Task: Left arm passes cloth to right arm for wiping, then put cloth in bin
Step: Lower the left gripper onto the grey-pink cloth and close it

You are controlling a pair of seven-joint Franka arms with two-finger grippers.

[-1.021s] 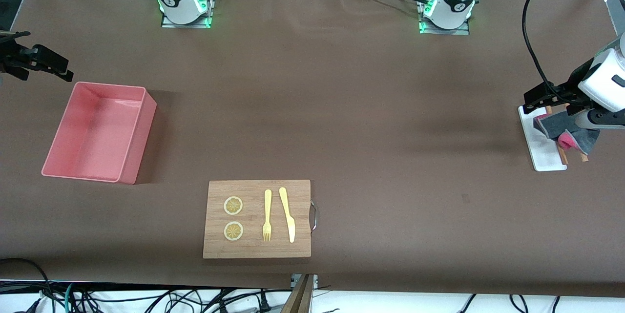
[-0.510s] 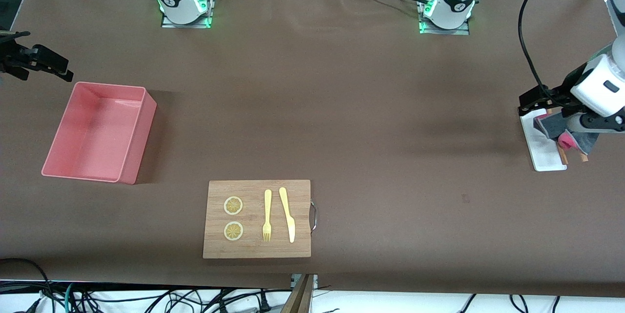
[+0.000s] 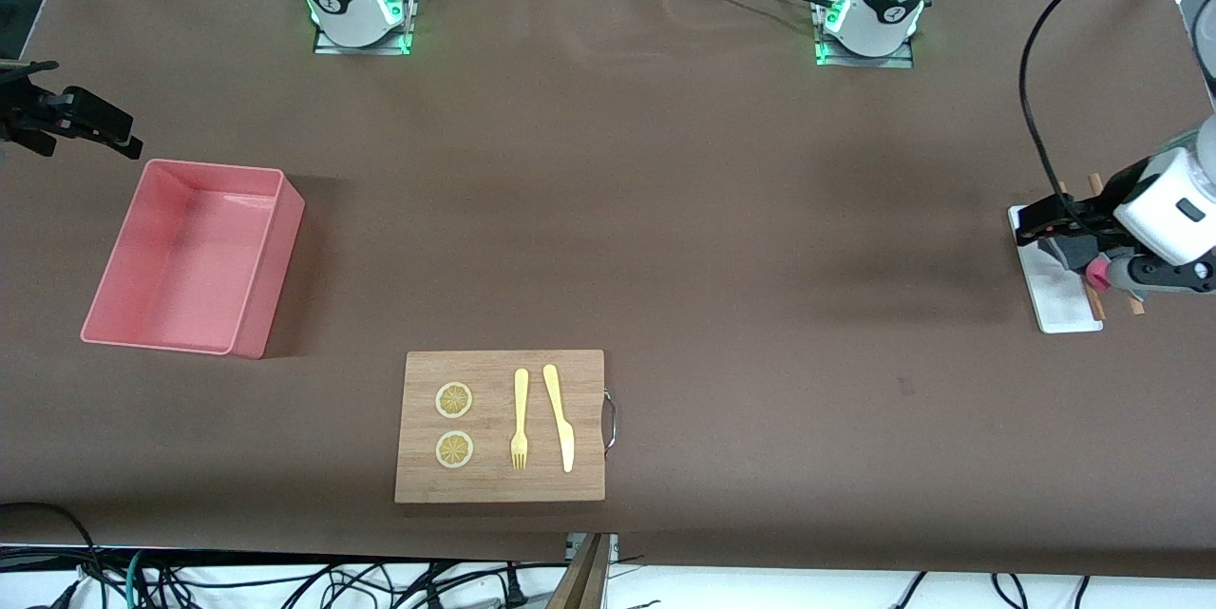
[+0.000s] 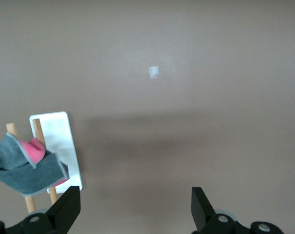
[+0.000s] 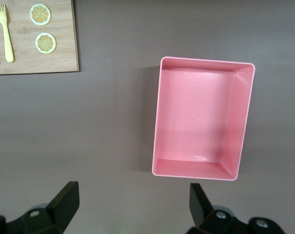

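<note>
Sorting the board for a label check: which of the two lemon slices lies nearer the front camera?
The lemon slice beside the fork's tines, lower on the wooden board. The other lemon slice lies level with the fork's handle, closer to the bases.

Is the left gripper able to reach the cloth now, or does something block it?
Probably yes. The left gripper is open, over the white tray at the left arm's end of the table. The cloth hangs on wooden rods over that tray, uncovered, with nothing else around it.
</note>
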